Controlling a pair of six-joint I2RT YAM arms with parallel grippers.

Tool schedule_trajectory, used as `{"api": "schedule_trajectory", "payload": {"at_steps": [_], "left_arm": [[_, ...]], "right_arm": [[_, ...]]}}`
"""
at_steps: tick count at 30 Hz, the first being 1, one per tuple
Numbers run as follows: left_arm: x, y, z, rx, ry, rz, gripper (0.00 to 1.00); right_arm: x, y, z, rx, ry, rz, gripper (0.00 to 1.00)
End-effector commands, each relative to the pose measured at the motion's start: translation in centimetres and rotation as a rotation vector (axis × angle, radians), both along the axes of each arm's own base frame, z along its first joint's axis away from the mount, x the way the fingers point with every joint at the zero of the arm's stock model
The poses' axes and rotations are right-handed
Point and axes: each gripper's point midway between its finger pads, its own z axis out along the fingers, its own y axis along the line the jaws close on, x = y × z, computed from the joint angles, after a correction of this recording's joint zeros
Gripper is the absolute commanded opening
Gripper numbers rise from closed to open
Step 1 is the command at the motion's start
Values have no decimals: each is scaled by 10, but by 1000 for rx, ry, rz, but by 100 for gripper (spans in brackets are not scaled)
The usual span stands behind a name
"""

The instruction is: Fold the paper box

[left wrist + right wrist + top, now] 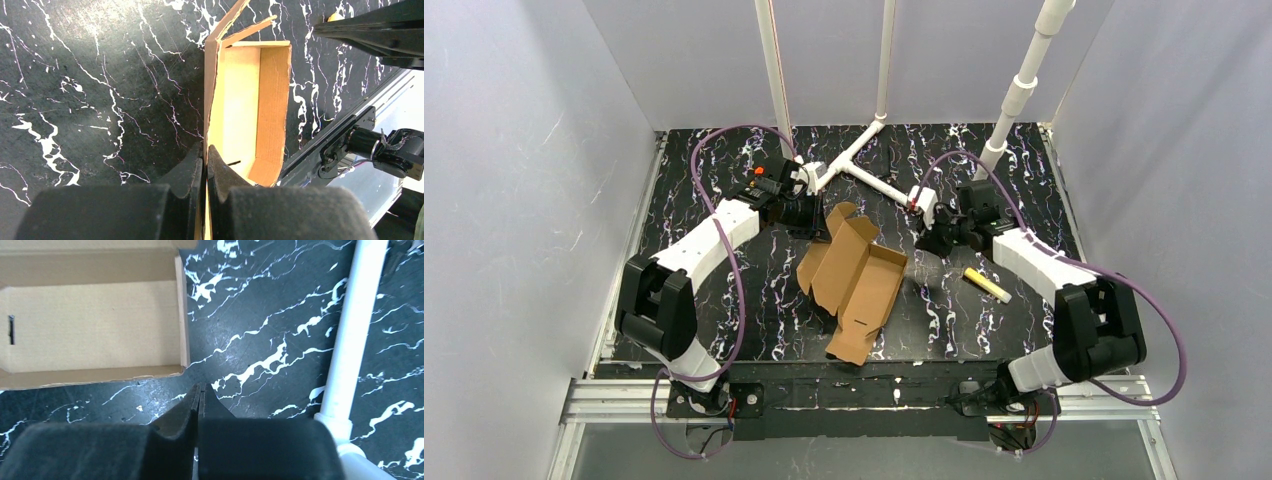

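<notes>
Tabletop (944,320) carries the paper box (856,285), half-formed, an open trough. Its long axis runs straight ahead of my left tool (205,159), which pinches the upright side wall (212,100) at the end nearest it. My right tool (199,396) is pressed together on nothing. The box sits ahead-left of it, near, not touching. Left arm's nearer.

Counter (944,312): black surface with white marble veining. Yellow cylinder (987,285): lies flat on the counter, right of centre. White pipe frame (864,165): its T-joint rests on the counter at far centre, and two thin uprights rise at the far wall. Thicker white pipe (1022,95): leans at far right. Aluminium rail (624,398): runs along the near edge. Grey walls (524,150): enclose left, far and right sides.
</notes>
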Motion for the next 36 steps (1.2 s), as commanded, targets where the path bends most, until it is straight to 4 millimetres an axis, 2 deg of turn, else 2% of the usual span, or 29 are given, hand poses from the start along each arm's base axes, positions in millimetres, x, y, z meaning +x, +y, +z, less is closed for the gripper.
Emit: {"api": "schedule_trajectory", "payload": {"at_steps": [1,7,9,14,21,26,32,36], "left_arm": [[-10,3,16,-16,-23,0,0],[-10,1,18,-30,-25,-4,0],[-11,0,17,-32,-24,-9,0],[-13,-4,19,-58,-17,-23,0],[-21,-20,14,-77,0,-91,0],[-23,-33,13,-76,1,-127,0],[-20,-34,11,-63,-6,-117,0],[-18,-29,9,-28,-12,-108,0]], "right_arm": [[-4,-8,-29,-70,68,-2,1],[-30,-4,-49,-77,170,134,1],[-32,-2,-54,-69,192,143,1],[-22,7,-58,-14,242,28,1],[7,29,-61,-47,123,-81,1],[1,49,-65,-18,149,-38,1],[4,45,-63,-21,146,-69,1],[1,40,-69,-71,151,-34,1]]}}
